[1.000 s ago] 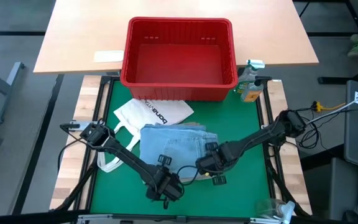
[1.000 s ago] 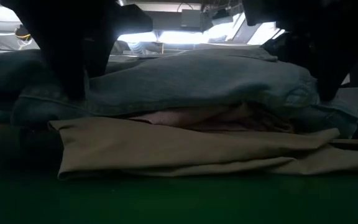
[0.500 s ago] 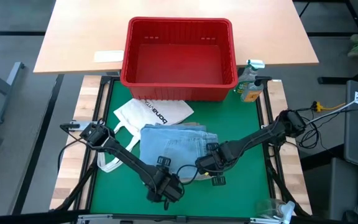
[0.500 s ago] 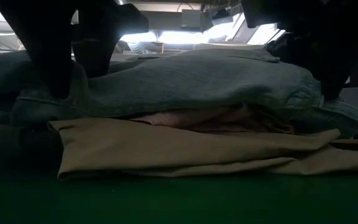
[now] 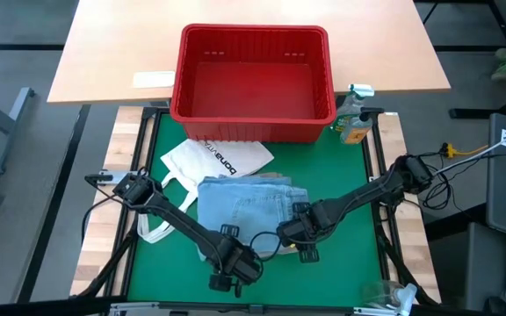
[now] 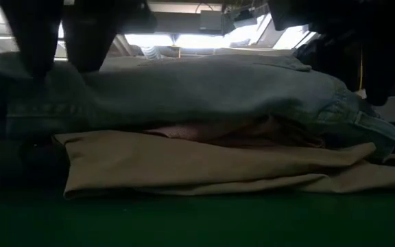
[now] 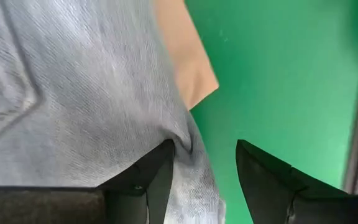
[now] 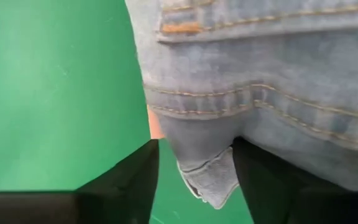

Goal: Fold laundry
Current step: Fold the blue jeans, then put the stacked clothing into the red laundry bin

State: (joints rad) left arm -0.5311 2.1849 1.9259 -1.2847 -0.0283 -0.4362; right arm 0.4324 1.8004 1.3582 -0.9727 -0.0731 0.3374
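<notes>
On the green felt table mat (image 5: 358, 189), before a red plastic basket (image 5: 255, 72), both grippers (image 5: 225, 270) (image 5: 303, 243) stand spread astride the light blue denim jeans' (image 5: 249, 209) near edge.

The light blue denim jeans (image 5: 249, 209) lie folded on top of a pile near the middle of the green table, a bit toward 6 o'clock. Under them peeks a mottled pink top (image 6: 232, 132), squashed flat. At the bottom lie the beige trousers (image 6: 204, 168), folded flat and sticking out past the jeans.
</notes>
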